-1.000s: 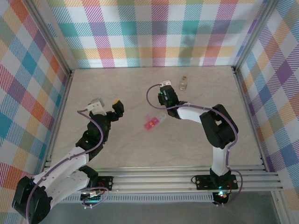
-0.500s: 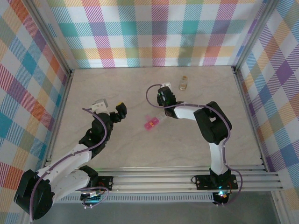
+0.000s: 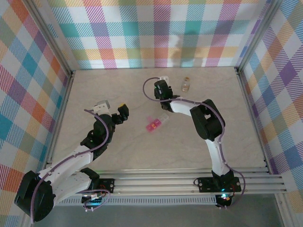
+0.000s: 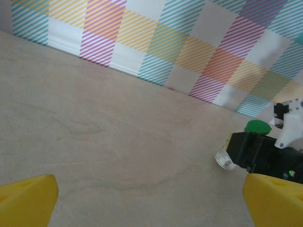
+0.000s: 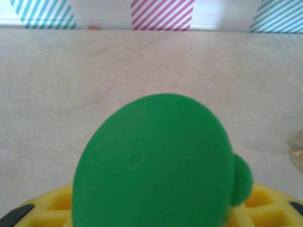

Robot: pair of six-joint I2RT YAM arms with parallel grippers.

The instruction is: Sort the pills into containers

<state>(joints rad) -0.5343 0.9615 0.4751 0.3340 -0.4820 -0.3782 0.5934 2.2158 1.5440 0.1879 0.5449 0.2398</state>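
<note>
Between right jaws: white bottle (image 5: 156,161), its green cap turned toward the wrist camera, yellow pads (image 5: 52,208) showing low on either side of it.
Right jaws, state: part-closed round the bottle and, as far as I can see, holding it. Whether the hold is slackening I cannot tell.
Right jaws, change: a second ago they hung just past the pill box. Now they are farther up the bench (image 3: 118,156) and a little left, the bottle gone with them and the right arm (image 3: 203,120) stretched out.
Left jaws, state: wide open, nothing in them. Bare bench lies between their pads (image 4: 28,201).
Left jaws, change: a small shift in the first half second, then none.
Pill box (image 3: 156,124): pink, flat on the bench, between the two sets of jaws. It is on the base side of the right jaws, now well apart from them.
Amber bottle (image 3: 186,84): right of the right jaws, near but not touching.
From the left jaws: green cap (image 4: 258,126) ahead and to the right.
Reading: the bottle is being carried away from the pill box, probably to be placed elsewhere. No loose pills are visible to me, so I judge the sorting has barely begun.
Risk: a smooth round bottle in a partial hold could slip.
</note>
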